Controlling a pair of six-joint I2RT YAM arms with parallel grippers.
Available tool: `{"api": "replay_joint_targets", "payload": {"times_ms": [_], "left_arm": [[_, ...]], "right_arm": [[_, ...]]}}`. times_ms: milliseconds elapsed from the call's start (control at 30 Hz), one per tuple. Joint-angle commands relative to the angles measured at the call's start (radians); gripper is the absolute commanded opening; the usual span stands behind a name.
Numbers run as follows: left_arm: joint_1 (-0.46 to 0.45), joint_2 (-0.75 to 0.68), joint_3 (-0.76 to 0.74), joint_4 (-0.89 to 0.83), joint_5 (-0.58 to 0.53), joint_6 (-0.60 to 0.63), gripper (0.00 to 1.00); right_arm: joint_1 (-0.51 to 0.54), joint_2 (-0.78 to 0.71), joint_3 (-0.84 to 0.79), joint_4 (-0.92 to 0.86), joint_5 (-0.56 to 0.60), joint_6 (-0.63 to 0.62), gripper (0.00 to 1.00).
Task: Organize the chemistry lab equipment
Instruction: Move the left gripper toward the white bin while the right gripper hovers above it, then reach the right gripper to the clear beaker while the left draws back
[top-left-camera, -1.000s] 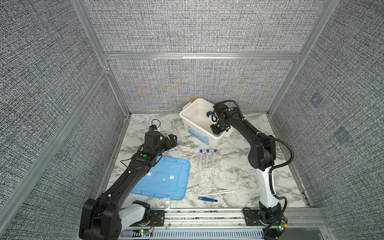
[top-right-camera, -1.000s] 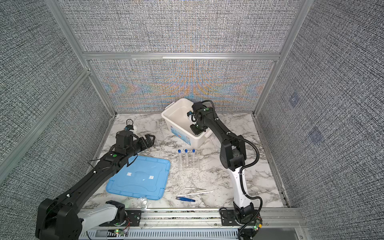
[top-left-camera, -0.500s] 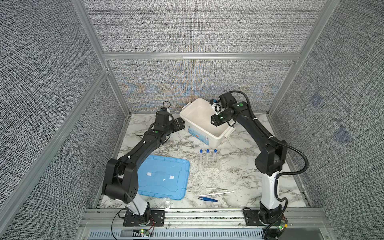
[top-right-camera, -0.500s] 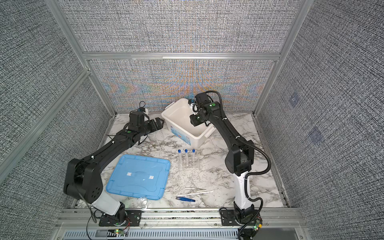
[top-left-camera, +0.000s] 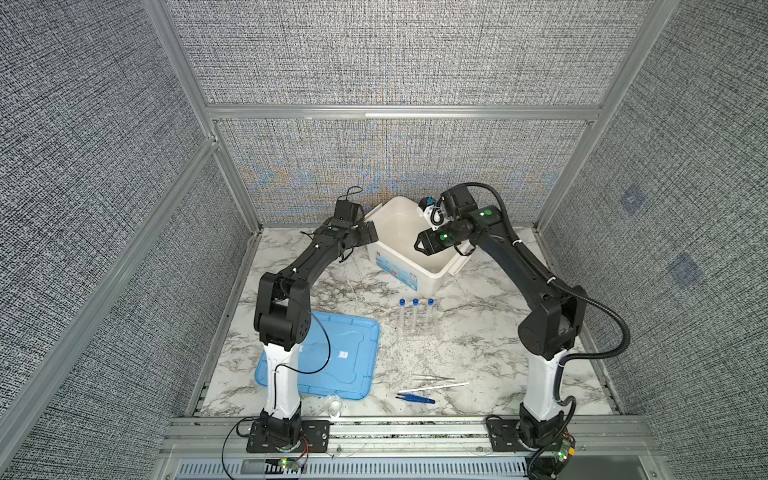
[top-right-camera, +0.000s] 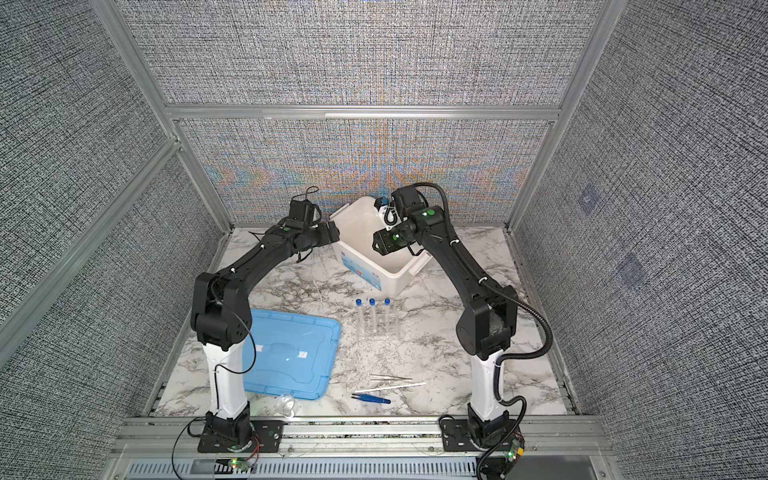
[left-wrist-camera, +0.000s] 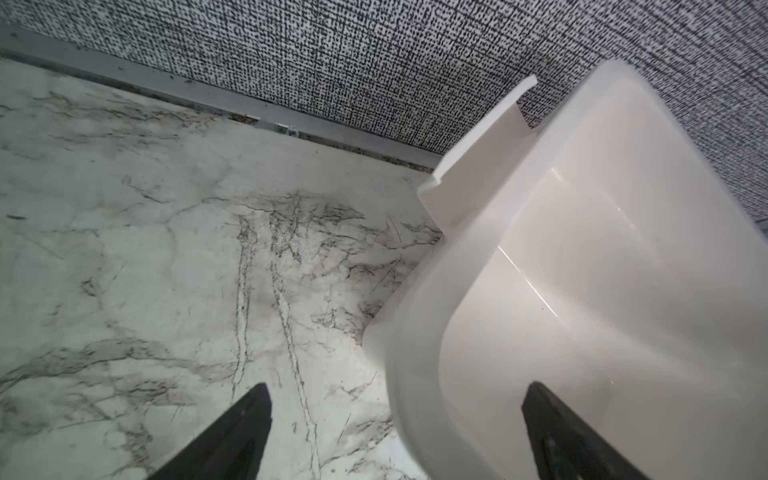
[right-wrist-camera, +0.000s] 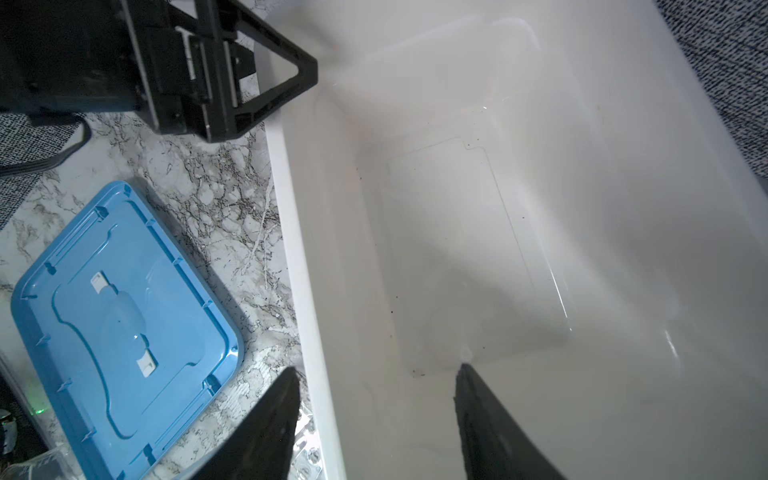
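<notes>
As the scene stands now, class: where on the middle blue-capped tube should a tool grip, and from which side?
Grip the middle blue-capped tube just below its cap, coming down from above. It stands upright in the clear rack, with neighbour tubes close on either side, so probably only its top end is free; lift it straight up.

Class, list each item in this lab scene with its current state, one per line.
White tub: upright, uncovered.
Blue lid: off, flat on table.
Three tubes: capped, upright in clear rack.
Blue tweezers: lying on table.
Silver tweezers: lying on table.
White stick: lying between the tweezers.
Glass dish: on table's front edge.
Left gripper: open, astride tub's rim.
Right gripper: open, empty, over tub.
</notes>
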Motion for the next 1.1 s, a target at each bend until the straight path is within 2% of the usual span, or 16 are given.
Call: {"api": "replay_joint_targets", "payload": {"times_ms": [0, 100, 167, 200, 300, 433, 500, 767, 933, 1067], "left_arm": [[-0.006, 0.023, 0.045, -0.179, -0.007, 0.01, 0.87], [-0.014, -0.001, 0.039, -0.217, -0.029, 0.008, 0.88], [-0.022, -0.013, 0.041, -0.249, -0.018, 0.002, 0.84], [-0.028, -0.014, 0.052, -0.276, -0.004, 0.001, 0.8], [-0.047, -0.008, 0.116, -0.373, 0.051, -0.012, 0.78], [-0.062, -0.01, 0.114, -0.35, 0.134, -0.058, 0.78], [-0.066, -0.005, 0.117, -0.35, 0.17, -0.079, 0.74], [-0.103, -0.055, 0.032, -0.389, 0.211, -0.146, 0.68], [-0.124, -0.074, 0.013, -0.443, 0.231, -0.128, 0.68], [-0.125, -0.081, 0.029, -0.501, 0.213, -0.108, 0.68]], "right_arm": [[0.002, -0.026, -0.02, 0.024, -0.023, 0.005, 0.59], [0.001, -0.039, -0.03, 0.025, -0.021, -0.006, 0.59], [-0.001, -0.038, -0.019, 0.014, -0.026, -0.016, 0.59], [0.0, -0.037, -0.017, 0.012, -0.029, -0.018, 0.59], [-0.001, -0.032, -0.015, 0.009, -0.038, -0.034, 0.59], [-0.003, -0.018, -0.011, -0.007, 0.043, -0.032, 0.6], [-0.007, -0.019, -0.016, -0.009, 0.063, -0.031, 0.6], [-0.007, -0.036, -0.028, 0.008, 0.036, -0.023, 0.62], [0.001, -0.042, 0.028, -0.032, -0.027, -0.006, 0.62], [0.031, -0.072, 0.052, -0.015, -0.029, 0.004, 0.62]]}}
